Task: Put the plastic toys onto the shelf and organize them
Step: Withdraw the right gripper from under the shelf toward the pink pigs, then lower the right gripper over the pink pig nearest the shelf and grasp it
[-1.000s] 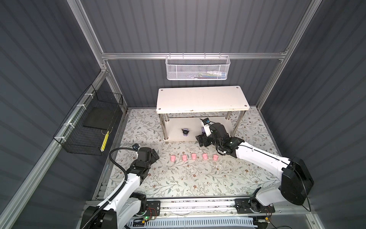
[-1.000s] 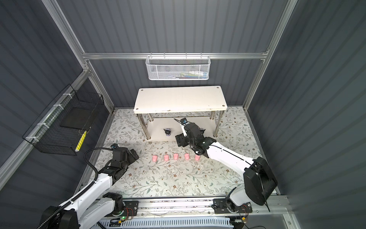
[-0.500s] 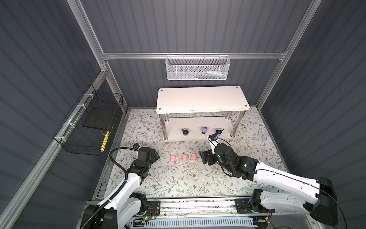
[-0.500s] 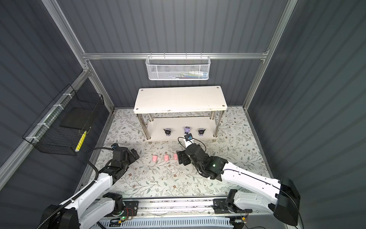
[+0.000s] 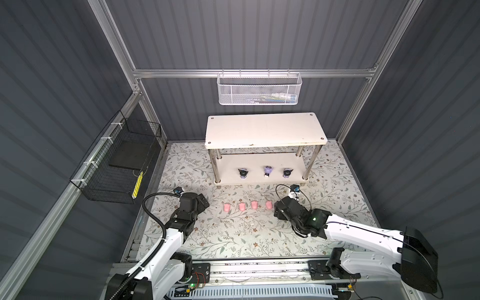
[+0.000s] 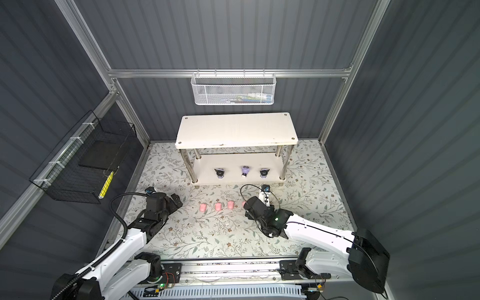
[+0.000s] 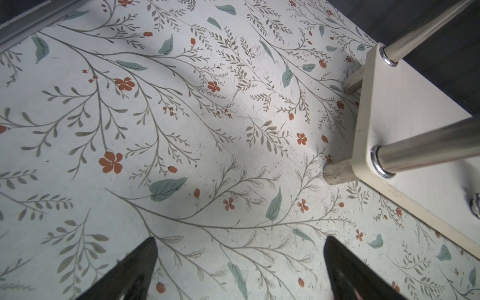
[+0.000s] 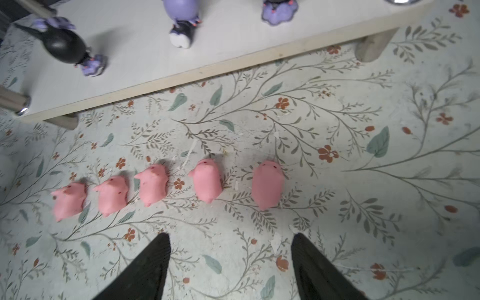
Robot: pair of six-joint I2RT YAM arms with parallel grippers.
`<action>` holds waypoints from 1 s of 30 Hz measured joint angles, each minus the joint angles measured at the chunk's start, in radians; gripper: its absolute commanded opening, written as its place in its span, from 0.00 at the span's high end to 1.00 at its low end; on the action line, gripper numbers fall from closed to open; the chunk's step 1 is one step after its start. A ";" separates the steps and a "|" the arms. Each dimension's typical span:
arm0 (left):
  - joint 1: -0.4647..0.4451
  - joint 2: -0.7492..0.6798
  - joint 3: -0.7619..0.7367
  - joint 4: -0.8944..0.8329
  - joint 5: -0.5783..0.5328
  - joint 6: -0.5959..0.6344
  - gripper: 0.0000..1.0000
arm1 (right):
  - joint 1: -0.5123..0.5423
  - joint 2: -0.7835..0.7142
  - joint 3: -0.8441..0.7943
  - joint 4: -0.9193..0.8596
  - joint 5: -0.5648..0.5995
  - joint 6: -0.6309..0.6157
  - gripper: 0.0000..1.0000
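Several pink pig toys [image 8: 207,184] lie in a row on the floral mat in front of the shelf [image 5: 265,130]; in both top views the row [image 5: 241,206] [image 6: 218,206] runs left from my right gripper, which covers its right end. Three black-and-lavender toys [image 5: 267,171] [image 6: 245,170] [image 8: 70,49] stand on the shelf's lower tier. My right gripper [image 8: 230,236] [image 5: 276,209] hangs open just short of the two rightmost pigs, with nothing between its fingers. My left gripper [image 7: 240,240] [image 5: 202,202] is open over bare mat, left of the row.
A white mesh basket [image 5: 259,89] hangs on the back wall above the shelf. On the left wall hangs a black wire basket [image 5: 117,166]. A metal shelf leg [image 7: 426,153] and the lower tier's corner lie close to my left gripper. A rail [image 5: 233,270] runs along the front edge.
My right gripper has drawn back from the shelf's lower tier to the right end of the pig row, uncovering two lavender toys on the tier. The left arm has not moved.
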 measured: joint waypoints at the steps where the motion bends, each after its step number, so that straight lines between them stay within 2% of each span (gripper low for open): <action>1: 0.000 -0.004 0.000 -0.002 0.000 0.000 0.00 | -0.014 0.013 -0.003 0.003 -0.005 0.009 0.30; 5: 0.000 -0.009 0.000 -0.003 0.000 0.000 0.00 | -0.071 0.077 0.001 0.032 -0.051 0.018 0.39; 16: 0.000 0.010 0.000 -0.001 0.000 0.000 0.00 | -0.123 0.243 0.047 0.064 -0.116 0.016 0.36; 30: 0.000 0.041 0.000 0.002 0.000 0.000 0.00 | -0.149 0.393 0.143 0.029 -0.116 0.013 0.37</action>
